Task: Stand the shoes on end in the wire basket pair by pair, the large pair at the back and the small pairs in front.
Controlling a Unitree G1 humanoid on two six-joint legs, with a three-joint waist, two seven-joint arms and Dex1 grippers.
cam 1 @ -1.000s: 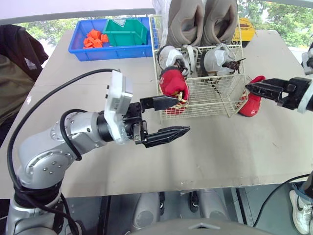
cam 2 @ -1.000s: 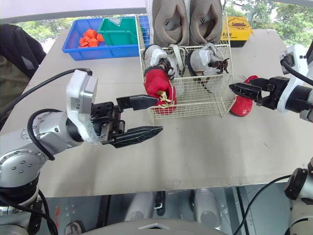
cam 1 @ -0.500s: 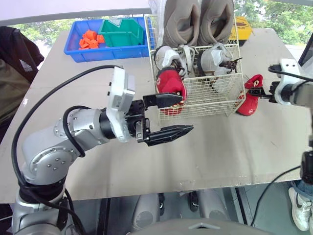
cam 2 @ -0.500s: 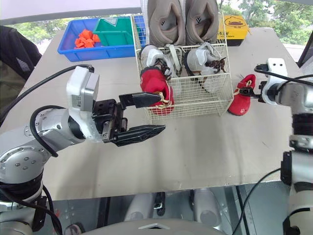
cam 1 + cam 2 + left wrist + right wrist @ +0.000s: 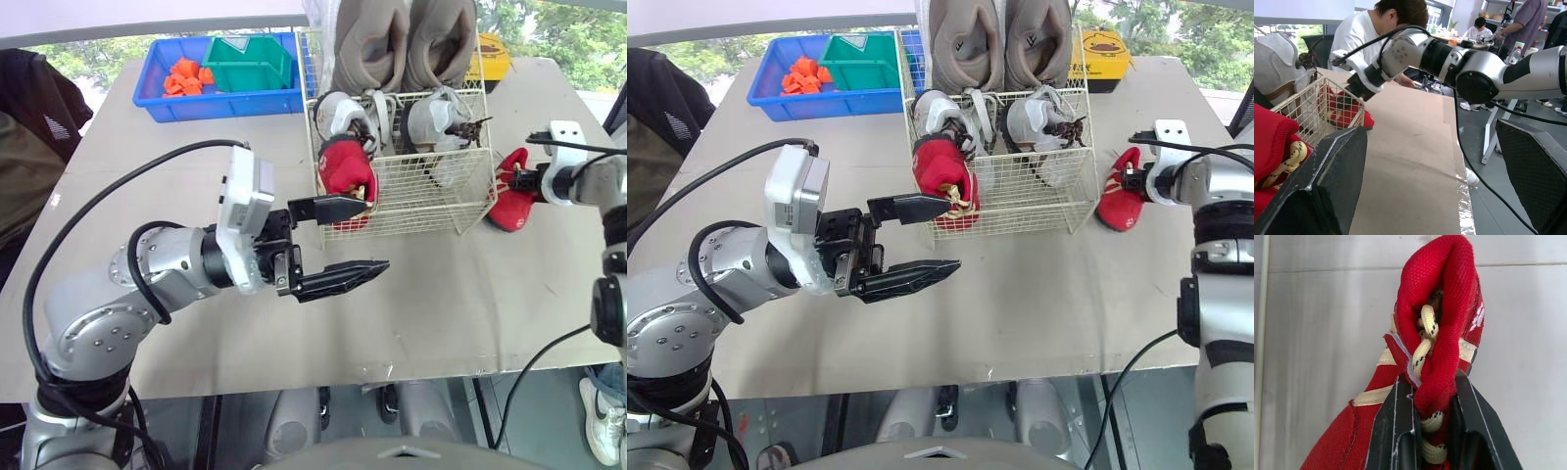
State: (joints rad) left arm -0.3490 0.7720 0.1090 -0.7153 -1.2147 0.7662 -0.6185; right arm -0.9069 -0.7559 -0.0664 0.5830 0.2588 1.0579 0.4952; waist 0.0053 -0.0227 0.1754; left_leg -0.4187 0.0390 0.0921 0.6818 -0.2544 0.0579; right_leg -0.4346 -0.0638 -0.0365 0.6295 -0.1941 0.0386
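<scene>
We noted the right claw (image 5: pixel 1430 387) pinching a small red mesh shoe (image 5: pixel 511 201) with cream laces, centre right, just beside the wire basket (image 5: pixel 431 201). Left claw (image 5: pixel 375 235) spread, mid-frame.

1. Daylight is pouring in through the windows (image 5: pixel 549 29) beyond the far edge of the table (image 5: pixel 470 294), keeping the whole tabletop bright and evenly lit.
2. The trees outside are washing out pale in the upper corners.
3. The blue tray (image 5: pixel 157 98) and the wire basket (image 5: pixel 431 196) are throwing only thin, soft shadows on their near sides.
4. The table's edges are bowing outward toward the corners of the head views.
5. In the right wrist view, the tabletop is glowing pale behind the red shoe (image 5: pixel 1440 308), whose cloth is catching flat, even light.
</scene>
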